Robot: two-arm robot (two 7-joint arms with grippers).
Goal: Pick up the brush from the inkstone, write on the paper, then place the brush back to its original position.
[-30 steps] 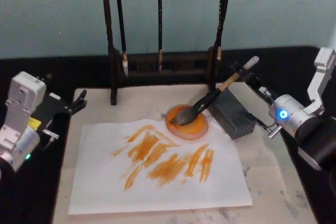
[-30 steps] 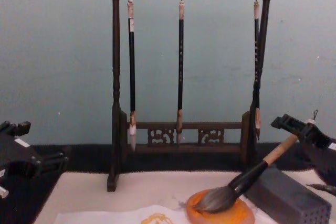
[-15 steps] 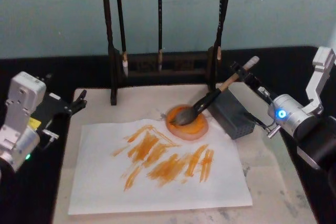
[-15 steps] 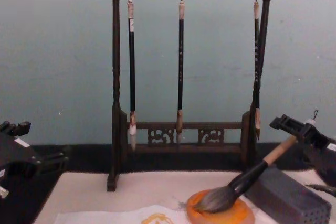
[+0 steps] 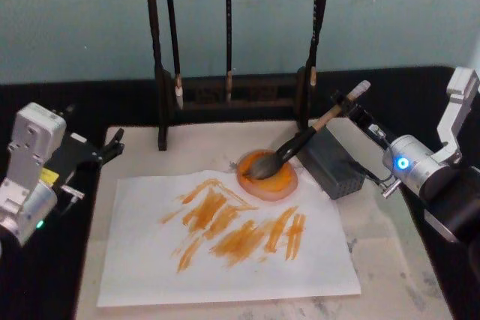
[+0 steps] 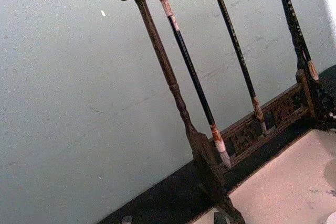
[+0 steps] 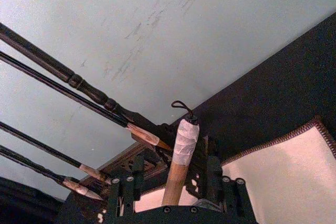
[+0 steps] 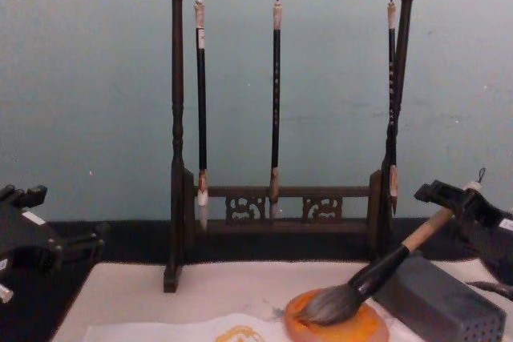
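Brush: the brush lies on a slant. Its grey tuft is down in the inkstone and its pale handle climbs up and away to the right.
Handle: it passes over the top edge of the grey block. From the head view I cannot tell if it rests on that edge.
Right pincer: the right pincer sits at the upper end of the handle, just below the white cap.
Right pincer, close up: in the right wrist view the fingers stand apart, one on each side of the handle. A dark gap shows on both sides, so they seem not to press it.
Inkstone: the orange dish sits on the mat, touching the far right corner of the paper and just left of the block.
Paper: it lies flat on the mat near the front, with orange strokes fanned across its middle.
Left pincer: the left pincer is off at the mat's left edge, well away from the brush. Its tips are spread and it carries nothing.
Rack: the dark rack stands at the back of the mat, and three thin brushes hang straight down from its top bar.
Surface: the black surface shows around the mat.
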